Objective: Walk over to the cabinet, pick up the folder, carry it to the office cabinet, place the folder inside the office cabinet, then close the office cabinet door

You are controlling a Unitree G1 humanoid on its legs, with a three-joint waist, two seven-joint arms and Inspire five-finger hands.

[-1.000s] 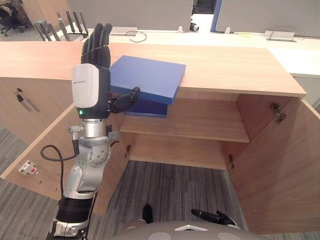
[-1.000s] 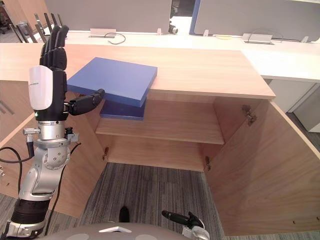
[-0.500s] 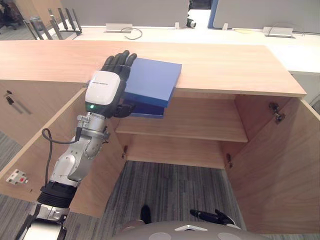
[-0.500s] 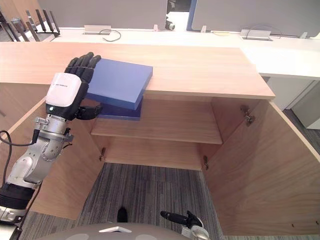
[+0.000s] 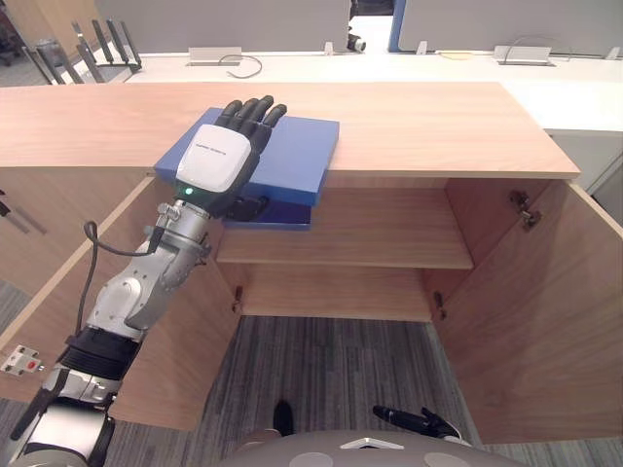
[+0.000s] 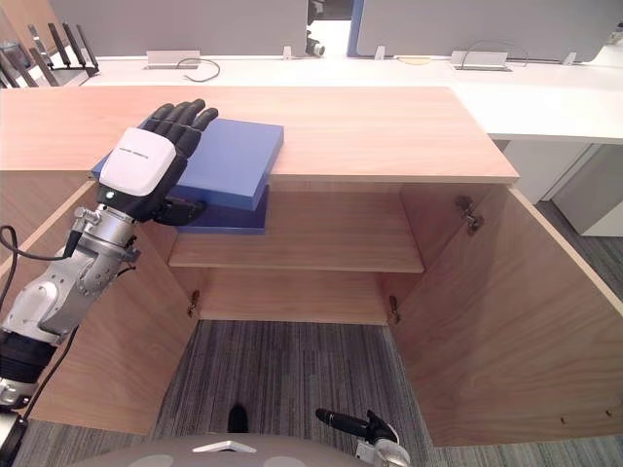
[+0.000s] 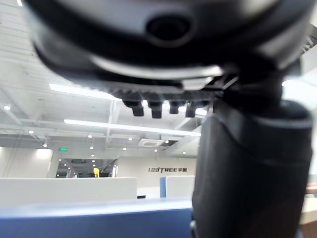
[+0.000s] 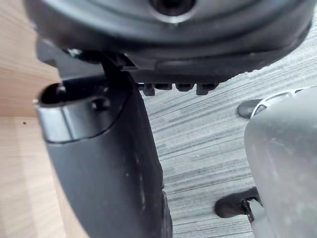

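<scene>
1. In an office, the wooden cabinet (image 5: 389,292) stands with its doors (image 5: 526,321) swung wide, a shelf (image 5: 370,233) inside and its top surface (image 5: 438,126) running across.
2. We see the blue folder (image 5: 292,161) lying on that surface at the front edge, partly overhanging the open compartment.
3. Our left hand (image 5: 219,165) hovers just above the folder, fingers (image 5: 251,110) straight over its top and thumb (image 5: 247,205) apart in front of its edge, not yet gripping it.
4. Our right hand (image 5: 409,422) hangs low above the carpet (image 5: 331,360), fingers relaxed, holding nothing.

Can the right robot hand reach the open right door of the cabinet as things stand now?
Probably yes: the right robot hand hangs low near the open right door, with only bare floor between them.
</scene>
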